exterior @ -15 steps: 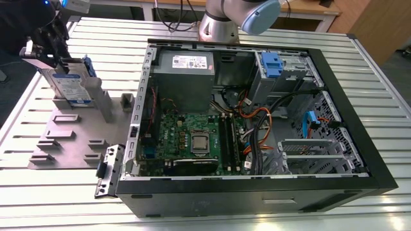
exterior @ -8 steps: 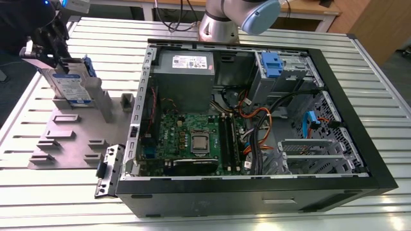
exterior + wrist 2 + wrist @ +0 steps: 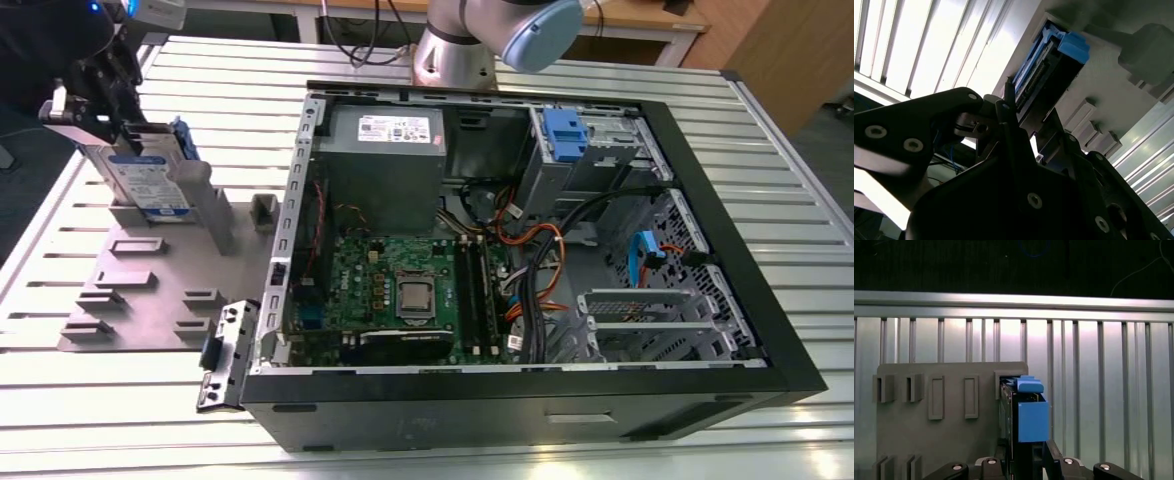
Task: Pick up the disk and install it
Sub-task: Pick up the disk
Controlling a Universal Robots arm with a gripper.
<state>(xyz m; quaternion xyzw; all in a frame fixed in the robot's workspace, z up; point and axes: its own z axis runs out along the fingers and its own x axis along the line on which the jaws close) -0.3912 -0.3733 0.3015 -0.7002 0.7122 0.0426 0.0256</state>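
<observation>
Since the end effector has its two black fingers pinched against the flat faces of the disk, with no gap I can spot in the first wrist view, I'd call that a closed grip on it. The disk stands on edge right under the end effector, with its far end at the slot of the grey holder on the counter. I can't tell whether it has cleared the slot at all.

What I'd worry about: the grip is only on the near end, so the drive acts as a long lever. If it tilts while the lower edge is in the slot, the blue frame could bind on the slot walls, or the disk could pivot or slip between the fingers. Smooth metal faces don't help.

Room-wise, it's open above and around the end effector, just slatted counter. Off toward the exterior view's right of it sits the open computer case, and that looks like the tight part. It has raised walls, orange and black cables draped across, and the drive cage tucked in the far corner near the arm's base.
</observation>
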